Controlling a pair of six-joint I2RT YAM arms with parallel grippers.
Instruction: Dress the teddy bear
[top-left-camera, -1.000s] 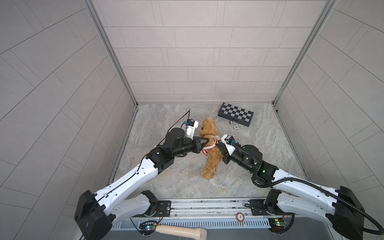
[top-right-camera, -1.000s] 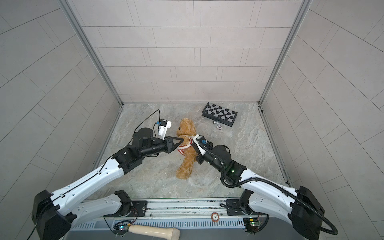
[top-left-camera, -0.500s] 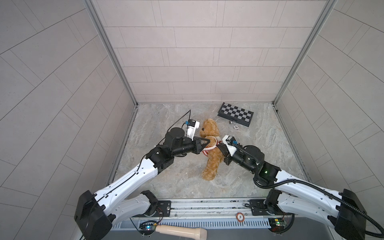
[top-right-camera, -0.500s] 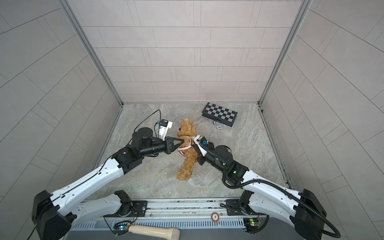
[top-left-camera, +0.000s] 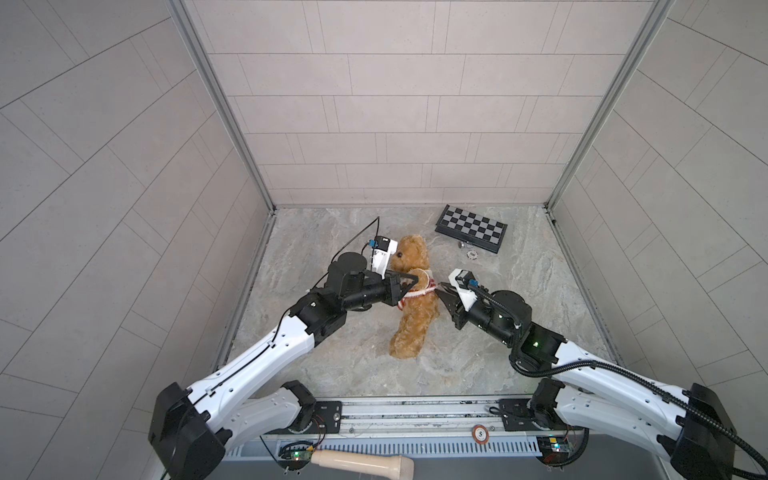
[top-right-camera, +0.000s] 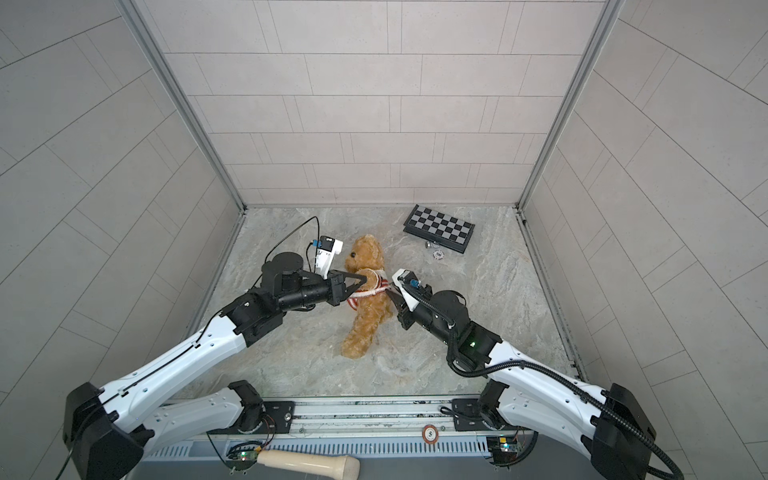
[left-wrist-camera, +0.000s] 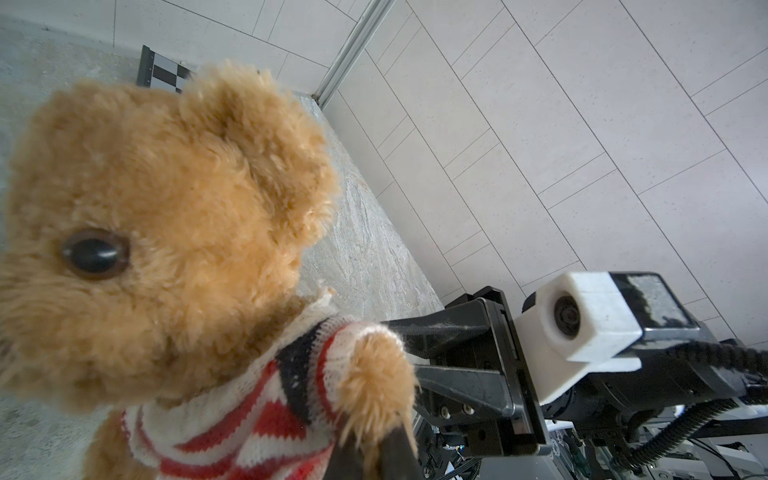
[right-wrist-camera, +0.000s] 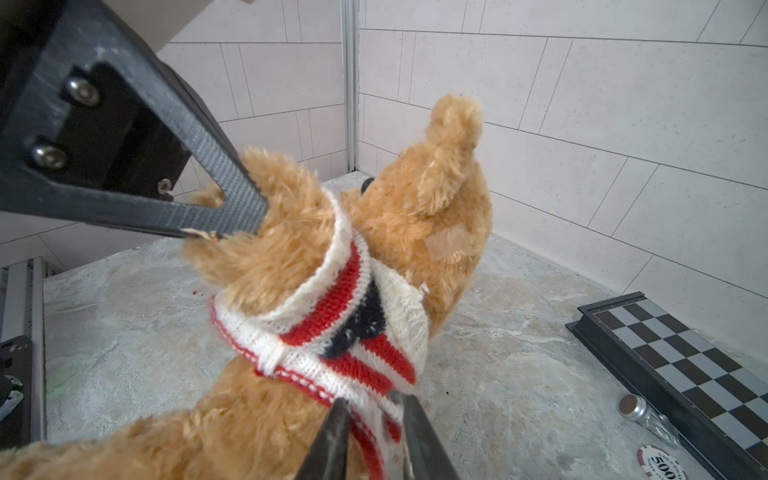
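Two-gripper sweater (right-wrist-camera: 332, 328) pull-down, judged half done, bunched at chest. Nearest, right gripper (right-wrist-camera: 369, 401): jaws parted slightly, hem loose between, nothing gripped. Re-pinch hem low, draw toward legs. Left gripper (top-left-camera: 414, 277) clenched on paw of teddy bear (top-left-camera: 417, 320), lying between both; brace there. Farther back, chessboard (top-left-camera: 471, 227): avoid.

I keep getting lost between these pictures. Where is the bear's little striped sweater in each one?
Top view: the striped sweater is mid-floor, bunched round the teddy bear's chest.
Top view: the sweater is mid-floor too, between the two arms.
Left wrist: the sweater, close up, next to the bear's face.
Right wrist: the sweater, seen from the bear's back, round its shoulders.
Shared landmark: the chessboard by the wall.
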